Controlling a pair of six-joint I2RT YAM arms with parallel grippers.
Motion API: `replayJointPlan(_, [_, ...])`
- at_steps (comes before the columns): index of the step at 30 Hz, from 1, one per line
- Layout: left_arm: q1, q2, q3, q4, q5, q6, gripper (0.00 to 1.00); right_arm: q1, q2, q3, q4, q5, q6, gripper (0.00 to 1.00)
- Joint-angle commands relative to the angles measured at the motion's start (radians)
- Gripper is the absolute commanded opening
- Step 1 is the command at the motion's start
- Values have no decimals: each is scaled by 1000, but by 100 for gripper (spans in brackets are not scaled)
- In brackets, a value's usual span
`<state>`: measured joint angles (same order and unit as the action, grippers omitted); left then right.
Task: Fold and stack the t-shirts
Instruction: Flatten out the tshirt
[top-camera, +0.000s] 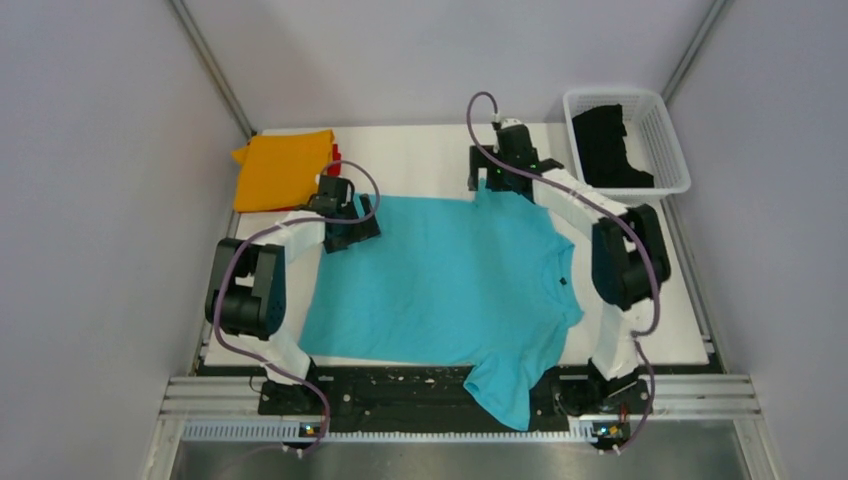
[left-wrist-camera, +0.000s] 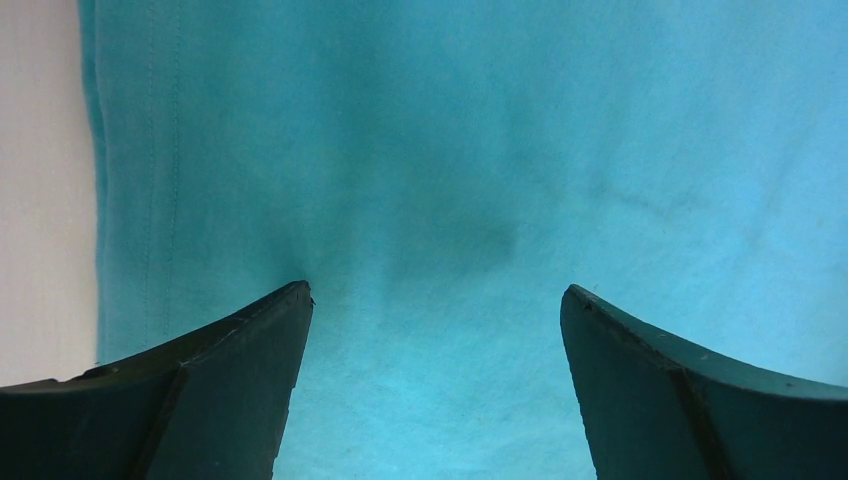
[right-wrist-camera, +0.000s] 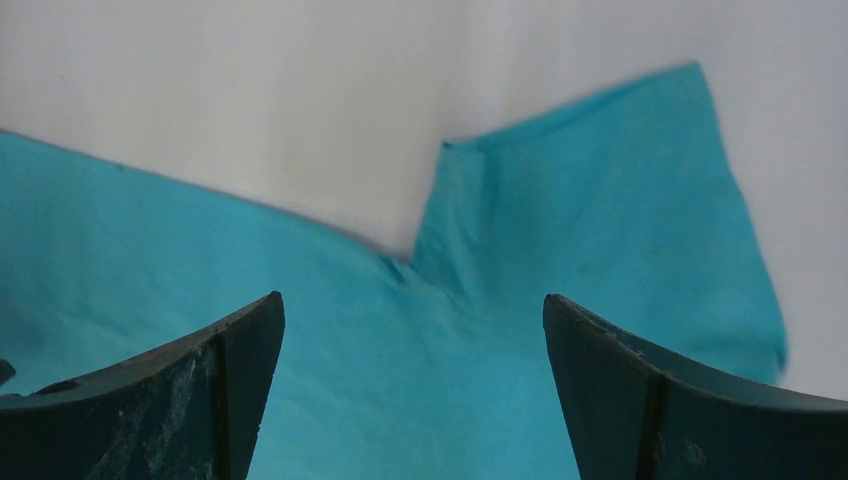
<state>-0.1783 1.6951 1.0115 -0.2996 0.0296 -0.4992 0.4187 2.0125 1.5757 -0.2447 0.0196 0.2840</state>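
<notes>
A turquoise-blue t-shirt (top-camera: 450, 280) lies spread flat across the middle of the table, one sleeve (top-camera: 505, 395) hanging over the near edge. My left gripper (top-camera: 350, 235) hovers open over the shirt's far left corner; in the left wrist view the gripper (left-wrist-camera: 437, 295) has only turquoise cloth (left-wrist-camera: 450, 150) between its fingers, near the hem. My right gripper (top-camera: 490, 180) stands open over the far sleeve; in the right wrist view this gripper (right-wrist-camera: 413, 300) sits above the armpit, with the sleeve (right-wrist-camera: 620, 200) just beyond it. An orange t-shirt (top-camera: 283, 168) lies folded at the back left, a red edge (top-camera: 336, 152) showing beneath it.
A white mesh basket (top-camera: 662, 140) at the back right holds a crumpled black t-shirt (top-camera: 605, 145). Grey walls close in both sides. Bare white table (top-camera: 420, 160) shows behind the turquoise shirt and at its left hem (left-wrist-camera: 40, 200).
</notes>
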Motion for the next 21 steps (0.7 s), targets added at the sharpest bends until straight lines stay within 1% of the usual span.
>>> replayJointPlan(1, [3, -41, 51, 21, 31, 9, 99, -5, -281, -215, -67, 165, 38, 99])
replayJointPlan(3, [3, -38, 62, 27, 42, 16, 99, -15, -384, -331, -99, 184, 66, 99])
replayJointPlan(6, [5, -18, 89, 29, 46, 33, 99, -33, -491, -474, -127, 213, 95, 99])
replayJointPlan(9, [5, 23, 124, 25, 61, 39, 99, -57, -550, -582, -108, 198, 109, 99])
replayJointPlan(14, [6, 77, 157, 29, 78, 30, 99, -93, -538, -656, -72, 192, 138, 99])
replayJointPlan(17, [9, 96, 163, 32, 75, 25, 99, -134, -491, -688, -23, 158, 154, 99])
replayJointPlan(21, [19, 118, 167, 39, 57, 17, 99, -165, -414, -692, 39, 170, 144, 99])
